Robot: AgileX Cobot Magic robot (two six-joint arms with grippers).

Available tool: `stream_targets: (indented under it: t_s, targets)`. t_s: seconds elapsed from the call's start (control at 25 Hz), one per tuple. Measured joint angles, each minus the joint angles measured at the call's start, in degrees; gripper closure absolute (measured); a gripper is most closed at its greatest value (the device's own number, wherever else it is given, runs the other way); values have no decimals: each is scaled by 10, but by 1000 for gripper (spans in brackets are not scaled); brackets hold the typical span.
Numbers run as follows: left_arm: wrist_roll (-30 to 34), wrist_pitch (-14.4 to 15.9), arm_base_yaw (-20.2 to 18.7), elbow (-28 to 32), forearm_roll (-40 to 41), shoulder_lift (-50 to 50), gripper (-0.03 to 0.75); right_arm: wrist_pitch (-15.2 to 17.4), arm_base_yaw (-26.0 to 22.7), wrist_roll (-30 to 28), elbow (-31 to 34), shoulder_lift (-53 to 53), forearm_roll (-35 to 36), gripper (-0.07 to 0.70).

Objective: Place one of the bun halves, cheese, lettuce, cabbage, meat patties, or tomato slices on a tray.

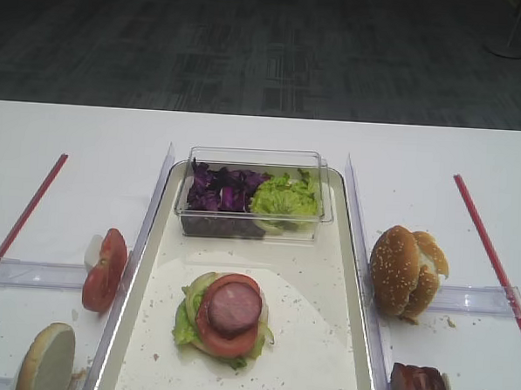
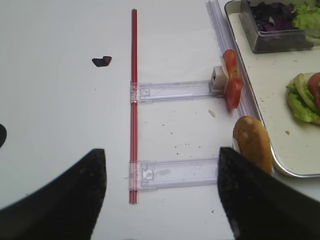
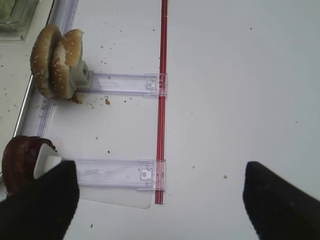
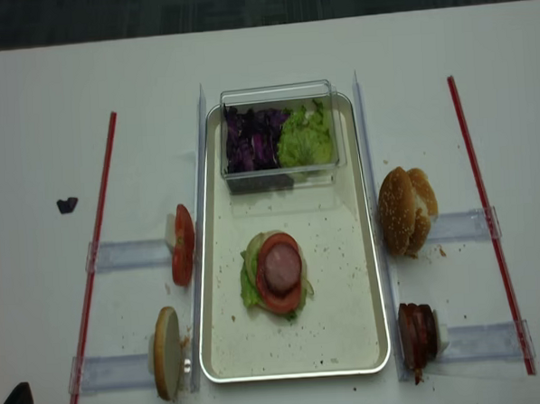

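A white worktop is filling both overhead views, with the tray lying at centre frame. On the tray, a meat patty is resting on a tomato slice, which is lying on lettuce. At the tray's upper end a clear plastic box is holding purple cabbage on the left and more lettuce on the right. Left of the tray, tomato slices are standing on edge against a clear holder; below them a bun half is standing likewise. Right of the tray, two bun halves are leaning together, and further meat patties are standing at lower right. Red strips are bordering each side. A stray purple shred is lying at far left. In the wrist views, the right fingers and left fingers are both standing wide apart, holding nothing.
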Motion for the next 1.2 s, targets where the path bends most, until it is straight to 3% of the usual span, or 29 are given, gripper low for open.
stream_targets:
  t_s: [0.64,1.2]
  targets:
    - [0,0,0,0,0,0,277,-1,0,9,0,-108,0,-46]
    - [0,0,0,0,0,0,277,0,14,26,0,-110,-7,-46]
